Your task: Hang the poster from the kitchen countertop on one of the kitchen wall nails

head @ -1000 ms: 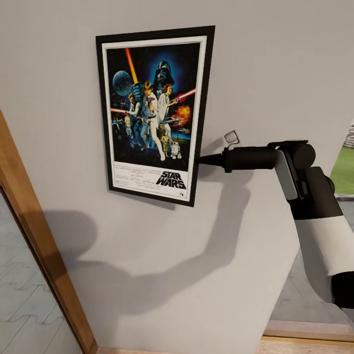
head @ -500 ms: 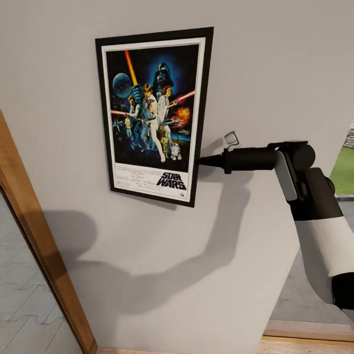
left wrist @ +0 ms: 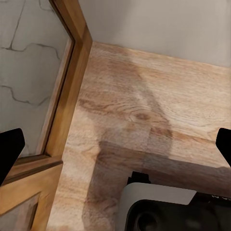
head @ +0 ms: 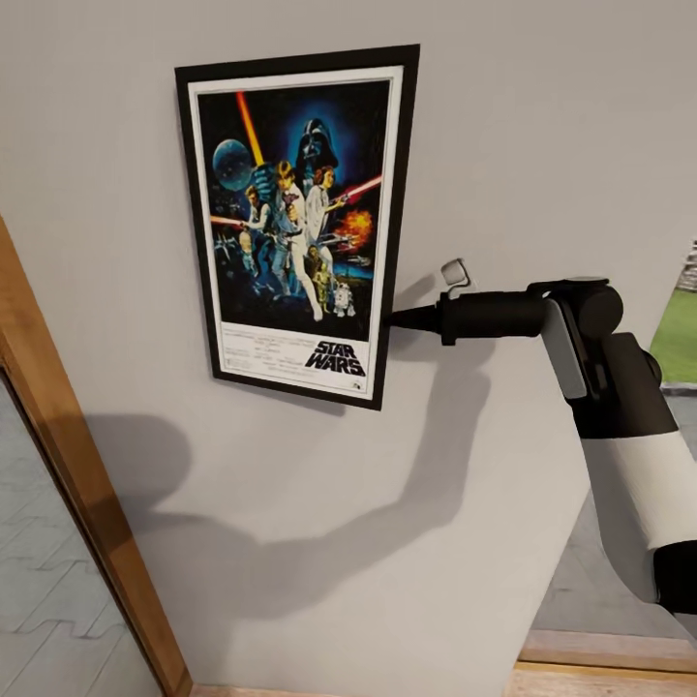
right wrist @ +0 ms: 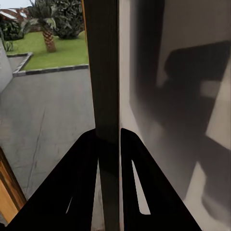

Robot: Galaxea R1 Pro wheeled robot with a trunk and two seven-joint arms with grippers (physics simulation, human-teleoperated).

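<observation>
A: Since a second ago the black-framed, white-bordered Star Wars poster (head: 295, 221) has swung wider against the pale grey wall (head: 542, 136).

B: Yes; the right end effector (head: 395, 317), closed on its near frame edge, presumably seeks a nail.

The poster (head: 295, 221) carries the black title "STAR WARS" in its white lower border, at the right. The fine print lines beside the title are too small to read.
</observation>
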